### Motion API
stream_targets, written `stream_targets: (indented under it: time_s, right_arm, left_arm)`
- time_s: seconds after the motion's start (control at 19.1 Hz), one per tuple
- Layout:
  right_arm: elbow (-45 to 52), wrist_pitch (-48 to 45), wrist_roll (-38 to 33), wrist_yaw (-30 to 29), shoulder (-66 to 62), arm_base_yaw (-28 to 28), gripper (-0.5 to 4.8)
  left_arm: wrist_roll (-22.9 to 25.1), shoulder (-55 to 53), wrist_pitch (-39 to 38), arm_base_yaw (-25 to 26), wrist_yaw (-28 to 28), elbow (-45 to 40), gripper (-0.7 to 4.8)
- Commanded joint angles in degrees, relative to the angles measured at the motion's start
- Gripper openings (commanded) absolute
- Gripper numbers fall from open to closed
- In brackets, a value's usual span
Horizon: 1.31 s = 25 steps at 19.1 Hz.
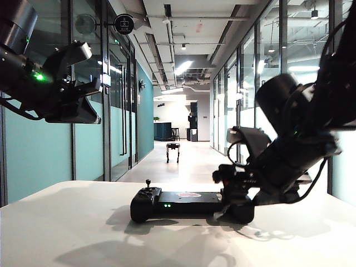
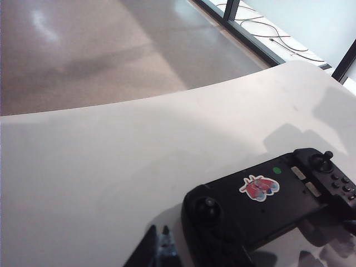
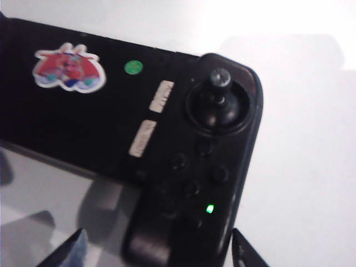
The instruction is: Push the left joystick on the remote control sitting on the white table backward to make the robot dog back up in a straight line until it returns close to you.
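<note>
- Lying flat on the white table (image 1: 67, 222), the remote control (image 1: 183, 204) had its long axis running across the exterior view, left to right, near the table's middle.
- The left joystick (image 1: 148, 183) stood upright on the controller's left bulge, untouched; the right stick (image 3: 219, 83) rose from its round well at the other end.
- A reddish sticker (image 3: 69, 68) and a green dot (image 3: 133, 67) sat on the controller's flat top, and a small green light (image 3: 209, 209) glowed on its near edge.
- The right gripper (image 3: 156, 253) was low over the controller's right end, its arm sloping down from the upper right; the two finger tips stood wide apart on either side of that grip, not yet closed on it.
- The left gripper (image 1: 83, 103) hung high at the left of the exterior view, well clear of the table; its jaws were together, with nothing between them.
- The robot dog (image 1: 173, 151) stood on all fours far down the corridor floor, well beyond the table.
</note>
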State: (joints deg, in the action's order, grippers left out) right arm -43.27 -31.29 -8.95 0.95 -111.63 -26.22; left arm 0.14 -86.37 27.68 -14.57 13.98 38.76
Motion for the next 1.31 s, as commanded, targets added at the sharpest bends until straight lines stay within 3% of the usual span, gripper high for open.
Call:
stream_targets:
  time_s: [0.05,0.52,0.68,0.89,1.0,1.31]
  right_arm:
    - [-1.2,-0.4,-0.1,-0.4,-0.3,-0.1,3.28]
    - [-3.0,-0.3,0.0,0.6,-1.5,-0.1,3.22]
    - [-3.0,-0.2,0.0,0.6,-1.5,-0.1,2.59]
    - [-3.0,-0.2,0.0,0.6,-1.5,-0.1,2.59]
    - [-3.0,-0.3,0.0,0.6,-1.5,-0.1,2.28]
    - [-3.0,-0.7,-0.1,1.5,-1.5,-0.1,2.06]
  left_arm:
    - [-0.2,0.1,0.7,0.0,0.5,0.4,-0.05]
    - [-0.2,0.1,0.7,0.0,1.5,0.4,-0.05]
    - [-0.2,0.1,0.6,0.0,1.5,0.4,-0.05]
    - [-0.2,0.1,0.6,0.0,1.6,0.4,-0.05]
    - [-0.2,0.1,0.6,0.0,1.6,0.4,-0.05]
    - [-0.2,0.1,-0.2,0.0,1.9,0.4,-0.05]
